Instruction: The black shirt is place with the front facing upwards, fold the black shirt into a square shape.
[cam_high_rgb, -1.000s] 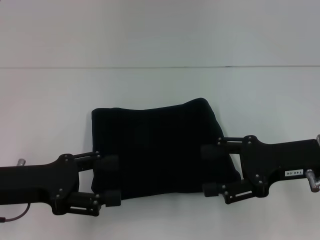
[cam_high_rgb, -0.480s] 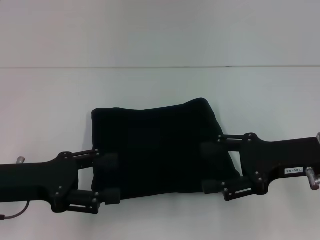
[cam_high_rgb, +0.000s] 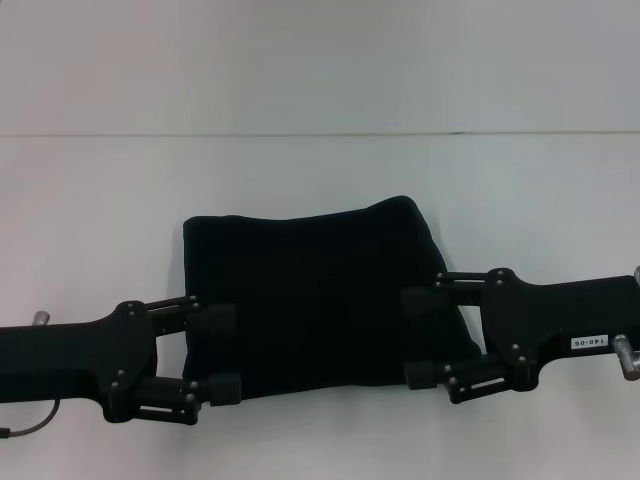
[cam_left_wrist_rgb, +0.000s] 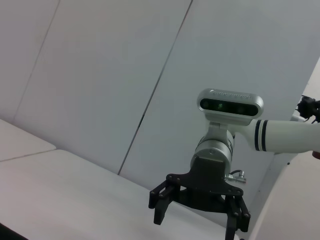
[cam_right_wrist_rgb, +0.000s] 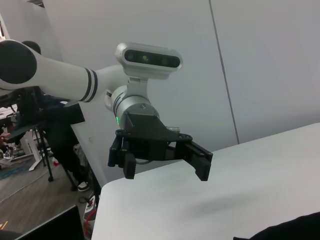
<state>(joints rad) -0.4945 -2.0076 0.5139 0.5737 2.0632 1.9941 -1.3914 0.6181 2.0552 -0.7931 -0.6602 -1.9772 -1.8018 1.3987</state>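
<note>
You have the black shirt lying in the middle of the head view, folded into a compact, roughly square block on the white worktop. Its top edge rises toward the upper right, and its lower right corner spreads out a little past the rest. No lettering or label shows on the upward face.

Your left pincer comes in from the lower left of the frame, its two fingers spread apart. The upper finger overlaps the shirt's left edge, and the lower one sits at the shirt's bottom left corner. Nothing is clamped between them.

Your right pincer reaches in from the right side of the frame, fingers likewise spread and holding nothing. Its upper finger lies over the shirt's right portion, and its lower finger sits at the bottom right edge of the fabric. Neither pincer presses on the cloth; both hang well above it.

In the right wrist view, you see the left pincer farther off, fingers apart above the worktop, with a dark sliver of shirt at the lower right corner. The left wrist view shows the right pincer the same way, but with the dark sliver at the lower left corner.

Compared with a second ago, the left pincer has stayed in place. The right pincer and the shirt look unchanged.
</note>
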